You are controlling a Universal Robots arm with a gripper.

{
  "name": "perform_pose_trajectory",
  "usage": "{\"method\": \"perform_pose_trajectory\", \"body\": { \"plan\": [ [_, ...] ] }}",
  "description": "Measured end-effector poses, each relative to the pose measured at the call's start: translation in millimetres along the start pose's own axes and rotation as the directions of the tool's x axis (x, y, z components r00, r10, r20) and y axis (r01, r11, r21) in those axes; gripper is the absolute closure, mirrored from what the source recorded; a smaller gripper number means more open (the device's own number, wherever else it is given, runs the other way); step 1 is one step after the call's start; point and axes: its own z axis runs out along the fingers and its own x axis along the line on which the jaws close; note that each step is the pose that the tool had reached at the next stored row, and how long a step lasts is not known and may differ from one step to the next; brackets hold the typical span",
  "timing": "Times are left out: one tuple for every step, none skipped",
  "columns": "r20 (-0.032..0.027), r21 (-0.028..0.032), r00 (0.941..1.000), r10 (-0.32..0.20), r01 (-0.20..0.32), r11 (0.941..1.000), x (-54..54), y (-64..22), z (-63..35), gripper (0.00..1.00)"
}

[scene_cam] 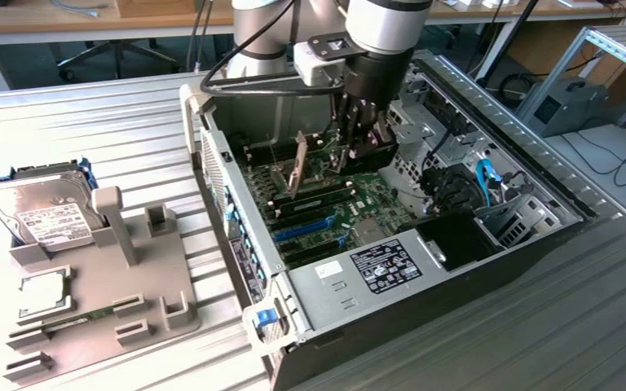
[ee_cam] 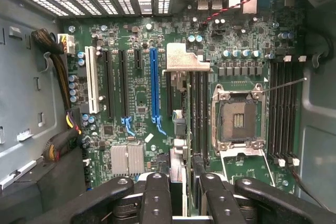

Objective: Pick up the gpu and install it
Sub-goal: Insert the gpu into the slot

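The gpu (ee_cam: 181, 129) shows edge-on in the wrist view, running from between my fingers to its silvery bracket (ee_cam: 186, 59). My gripper (ee_cam: 184, 200) is shut on it, with black fingers (ee_cam: 156, 198) on either side of the card. It hangs over the green motherboard (ee_cam: 136, 98), beside the long blue slot (ee_cam: 154, 85). I cannot tell whether the card touches the board. In the exterior view the gripper (scene_cam: 354, 147) reaches down into the open computer case (scene_cam: 291, 285), and the card's bracket, looking tan-brown, stands upright to the left of it.
The open processor socket (ee_cam: 239, 119) and memory slots (ee_cam: 281, 108) lie beside the card. Cable bundles (ee_cam: 58, 66) run along one case wall. On the exterior view's left, a grey fixture (scene_cam: 107, 277) on the metal table holds a silver hard drive (scene_cam: 46, 212).
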Motion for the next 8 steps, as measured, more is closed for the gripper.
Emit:
{"method": "perform_pose_trajectory", "body": {
  "plan": [
    [-0.0001,0.0000,1.0000,0.000,0.000,1.0000,0.6,0.9,0.2,0.73],
    [0.0000,0.0000,1.0000,0.000,0.000,1.0000,1.7,2.1,0.6,0.73],
    [0.0000,0.0000,1.0000,0.000,0.000,1.0000,2.7,3.0,0.8,0.73],
    [0.0000,0.0000,1.0000,0.000,0.000,1.0000,3.4,3.5,1.0,0.73],
    [0.0000,0.0000,1.0000,0.000,0.000,1.0000,4.3,4.1,1.1,0.73],
    [0.0000,0.0000,1.0000,0.000,0.000,1.0000,5.1,4.5,1.3,0.73],
    [-0.0001,0.0000,1.0000,0.000,0.000,1.0000,5.8,4.8,1.4,0.73],
    [-0.0002,-0.0001,1.0000,0.000,0.000,1.0000,6.7,5.3,1.6,0.73]
  ]
}}
